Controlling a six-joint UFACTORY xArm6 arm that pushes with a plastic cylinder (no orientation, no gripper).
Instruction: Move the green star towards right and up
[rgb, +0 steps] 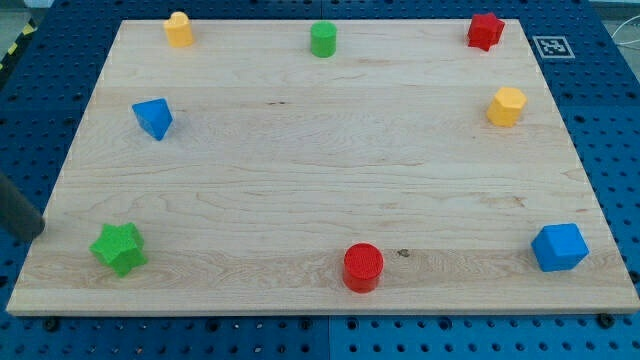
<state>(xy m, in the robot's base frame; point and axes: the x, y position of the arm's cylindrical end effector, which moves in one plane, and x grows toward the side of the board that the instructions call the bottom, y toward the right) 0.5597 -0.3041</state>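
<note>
Overhead, a pale wooden tabletop (320, 170) lies on a blue perforated base (615, 120), with eight small coloured blocks spread around its border.

A dark rod enters from the view's left edge, and my tip (39, 233) rests just inside the tabletop's left border, low in the view. It is a plain rod end that touches no block, and nothing shows it clasping anything.

All places are given from my tip:
- The green star (119, 248) sits near it, towards the view's right and slightly lower, with a clear strip of wood between them. It is in the bottom-left corner.
- The blue block (153, 118), roughly triangular, is up and to the right.
- The yellow block (178, 29) with a rounded top is farther up, at the top border.
- The green cylinder (322, 39) stands at the middle of the top border.
- The red cylinder (363, 267) is well to the right, along the bottom border.
- The blue angular block (559, 247) is far right, near the bottom corner.
- The yellow hexagonal block (506, 106) is far right and higher.
- The red star (485, 31) is in the top-right corner.

A black-and-white square marker (553, 46) lies just off that corner.
</note>
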